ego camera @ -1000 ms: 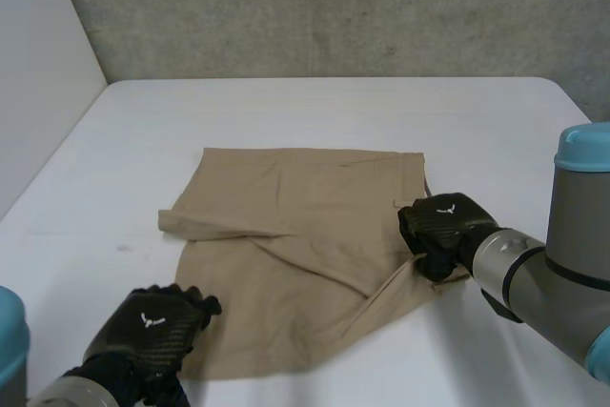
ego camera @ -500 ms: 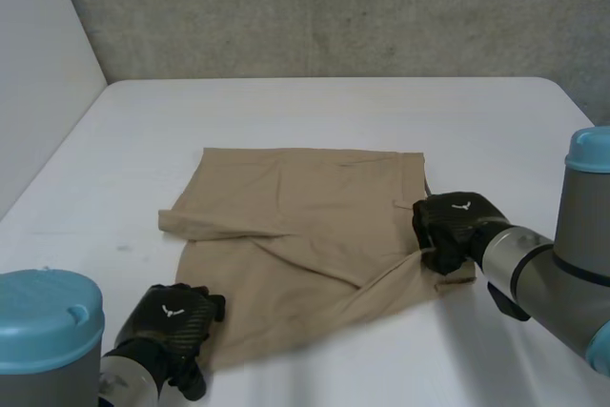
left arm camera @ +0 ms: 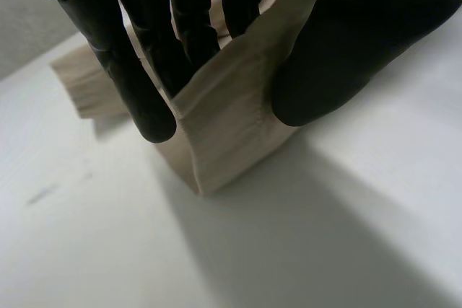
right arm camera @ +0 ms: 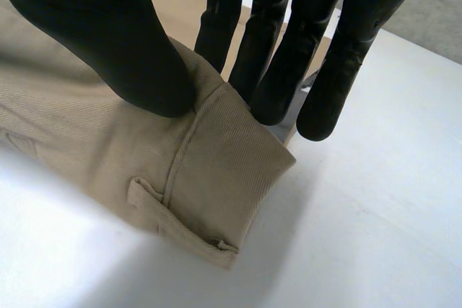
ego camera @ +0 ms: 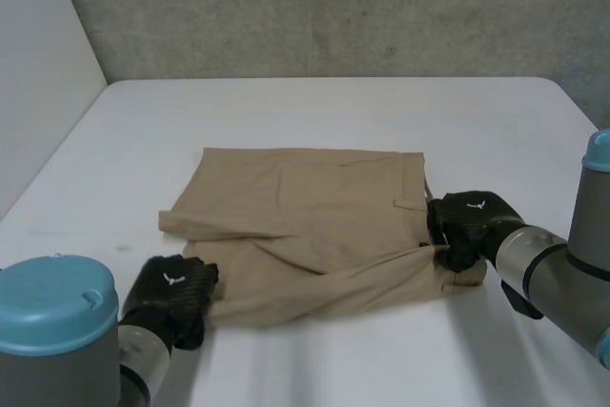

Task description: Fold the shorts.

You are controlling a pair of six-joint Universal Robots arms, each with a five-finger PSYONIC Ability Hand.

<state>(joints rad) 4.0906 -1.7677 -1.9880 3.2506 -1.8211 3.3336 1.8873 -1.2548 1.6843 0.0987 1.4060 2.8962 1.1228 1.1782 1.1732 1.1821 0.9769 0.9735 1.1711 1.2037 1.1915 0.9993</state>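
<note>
Tan shorts (ego camera: 305, 226), partly folded, lying on white bench (ego camera: 315, 111) per head view; left robot hand (left arm camera: 346, 41), wrist view shows thumb and fingers pinching a hemmed near corner; right robot hand (right arm camera: 94, 34), wrist view shows waistband corner, belt loop (right arm camera: 148, 196) visible, pinched likewise.

Tan shorts (ego camera: 315, 216) lie partly folded, near edge lifted.

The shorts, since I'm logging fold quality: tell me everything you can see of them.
The shorts are tan woven cloth with a belt loop, lying wrinkled on the white table, their near edge drawn taut. The left hand pinches the near left corner; the right hand pinches the waistband corner at the right.
</note>
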